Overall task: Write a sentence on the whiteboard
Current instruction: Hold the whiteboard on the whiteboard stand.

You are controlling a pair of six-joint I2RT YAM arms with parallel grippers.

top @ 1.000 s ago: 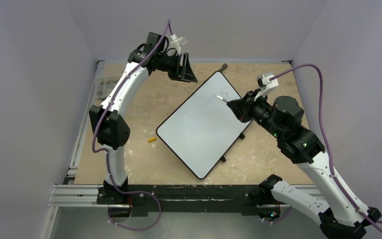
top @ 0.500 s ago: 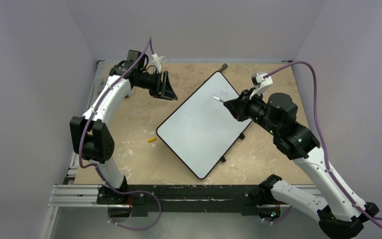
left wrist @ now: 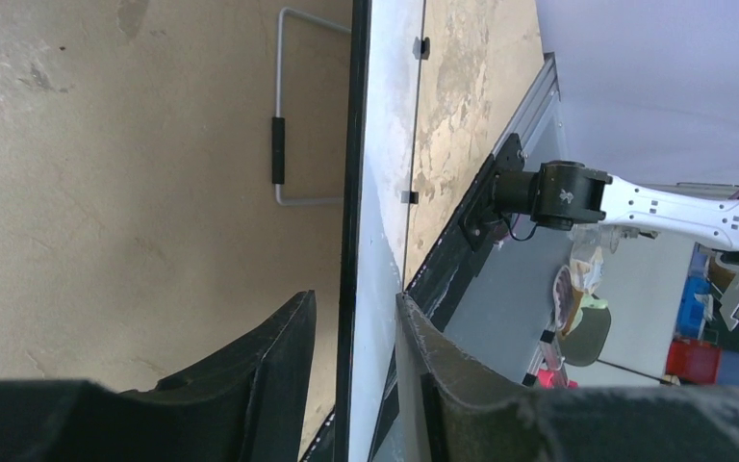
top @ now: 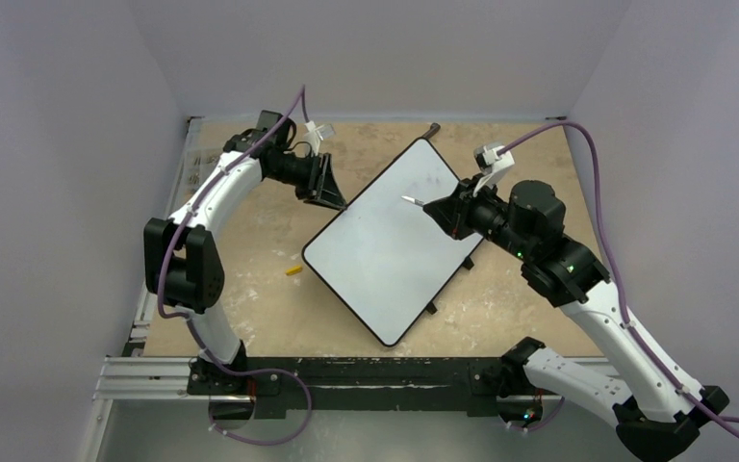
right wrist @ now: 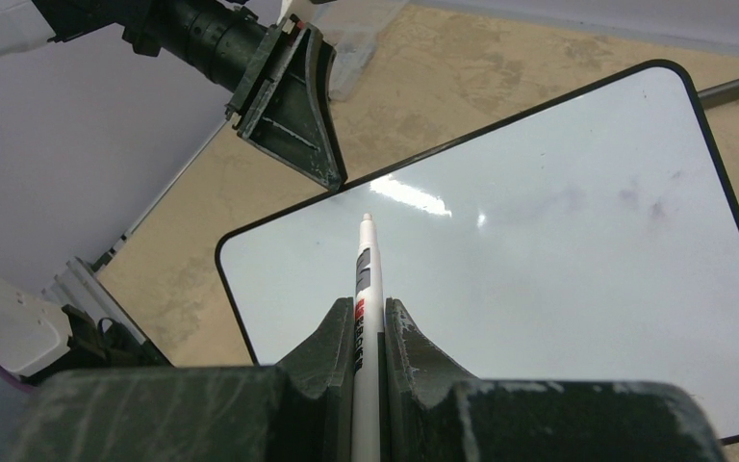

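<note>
The left arm reaches from its base out along the left side and bends inward, bringing the left gripper [top: 335, 199] to the whiteboard's [top: 385, 260] far-left long edge. In the left wrist view its two fingers [left wrist: 284, 366] straddle that black-framed edge, standing narrow but with a slit of tabletop still showing on one side. The right arm leans in over the board's right edge. The right gripper [right wrist: 368, 322] is clamped on a white marker pen [right wrist: 366, 274], whose tip points out over the board's far half.

The whiteboard stands tilted and diagonal on the tan table [top: 260, 313], one corner near the back edge. Its face shows only glare and faint grey smudges. Bare tabletop lies open to the board's left and near side, where a small yellow piece [top: 293, 271] lies apart from it.

Compared with a second ago, the left gripper has dropped from high near the back wall to the board's edge and its fingers have drawn closer. The pen tip has shifted leftward, and the board has not moved.
</note>
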